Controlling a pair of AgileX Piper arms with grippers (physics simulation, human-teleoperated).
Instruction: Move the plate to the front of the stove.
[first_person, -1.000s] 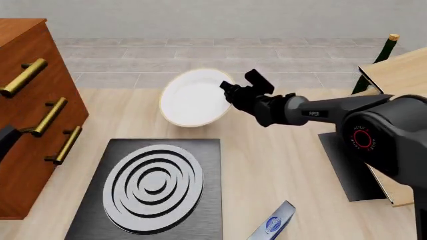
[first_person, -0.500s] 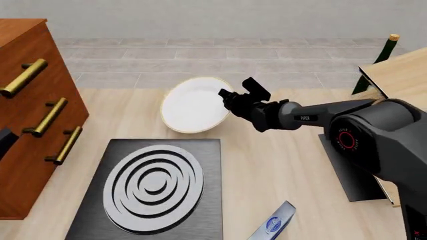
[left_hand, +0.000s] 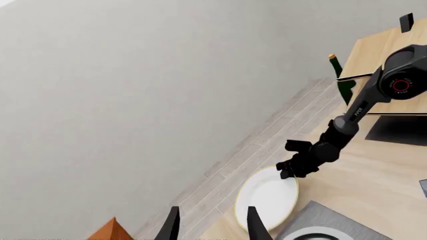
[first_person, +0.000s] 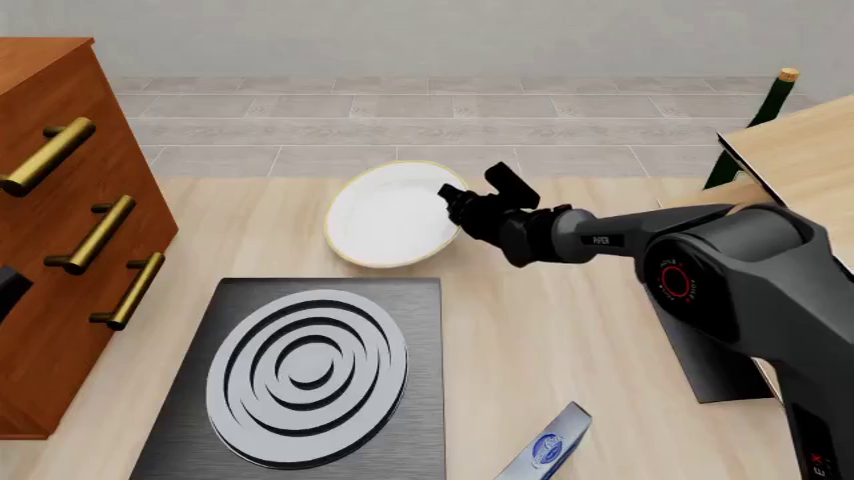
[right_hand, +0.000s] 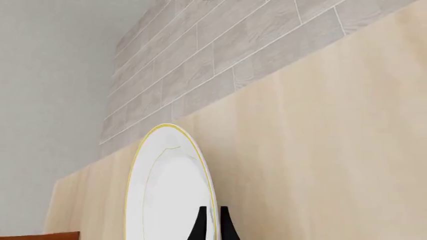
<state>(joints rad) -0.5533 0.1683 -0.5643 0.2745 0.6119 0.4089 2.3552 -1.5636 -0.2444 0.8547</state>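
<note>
The round white plate (first_person: 387, 215) with its gold rim sits low over the wooden table, just beyond the far edge of the black stove (first_person: 307, 375) with silver-grey rings. My right gripper (first_person: 454, 206) is shut on the plate's right rim. In the right wrist view the fingertips (right_hand: 201, 225) pinch the plate (right_hand: 167, 190) at its edge. I cannot tell whether the plate touches the table. The left wrist view shows my left gripper (left_hand: 213, 229) open and empty, high above the plate (left_hand: 267, 200), the stove's corner (left_hand: 320, 227) and the right gripper (left_hand: 290, 167).
A wooden cabinet (first_person: 67, 230) with brass handles stands at the left. A green bottle (first_person: 761, 110) and a raised wooden board (first_person: 801, 150) are at the right. A plain dark mat (first_person: 694, 340) lies under the right arm. A blue-white tube (first_person: 550, 448) lies near the front.
The right gripper has lowered the plate toward the table and flattened its tilt, stretching a little farther forward. The stove has not moved.
</note>
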